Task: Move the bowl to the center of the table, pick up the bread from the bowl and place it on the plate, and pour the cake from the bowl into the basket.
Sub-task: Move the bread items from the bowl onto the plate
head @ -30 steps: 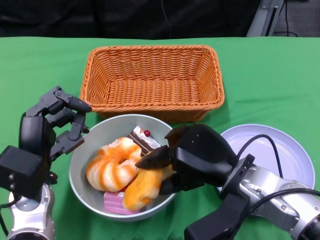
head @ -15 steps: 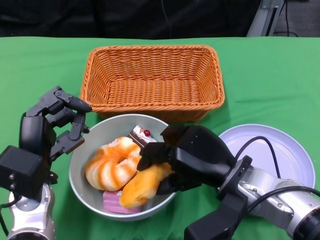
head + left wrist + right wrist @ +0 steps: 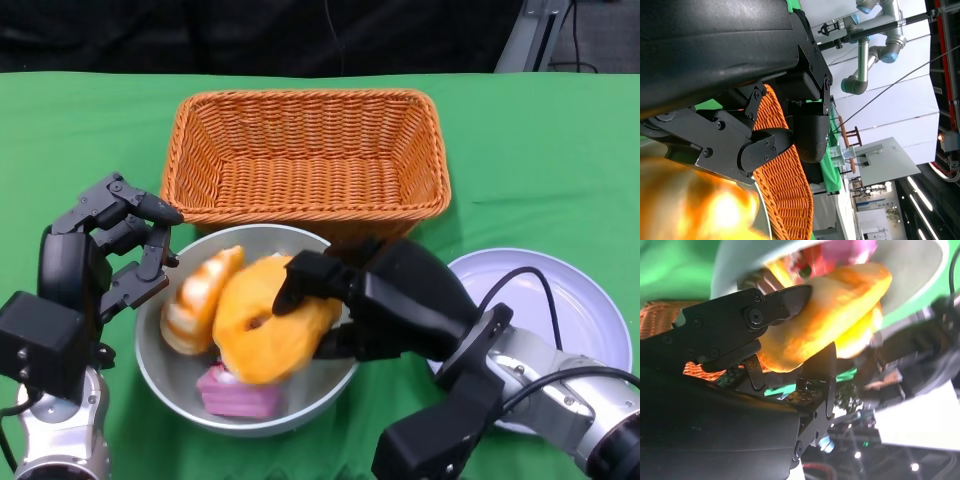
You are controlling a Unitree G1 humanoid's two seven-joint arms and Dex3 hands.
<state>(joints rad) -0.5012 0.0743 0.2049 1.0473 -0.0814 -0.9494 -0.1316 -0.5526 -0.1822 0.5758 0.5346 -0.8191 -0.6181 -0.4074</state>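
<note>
Evenly bright from overhead, soft shadows on the bench (image 3: 540, 150); motion-blurred bread (image 3: 268, 318); glaring white backgrounds and smeared foregrounds in both wrist views.

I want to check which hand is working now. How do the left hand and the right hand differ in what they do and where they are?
The right hand grips an orange bread over the bowl; the left hand holds nothing, its fingers closed. The right hand reaches in over the bowl's near right rim, while the left hand stands beside the bowl's left rim, in front of the basket. Both are black, on silver forearms.
</note>
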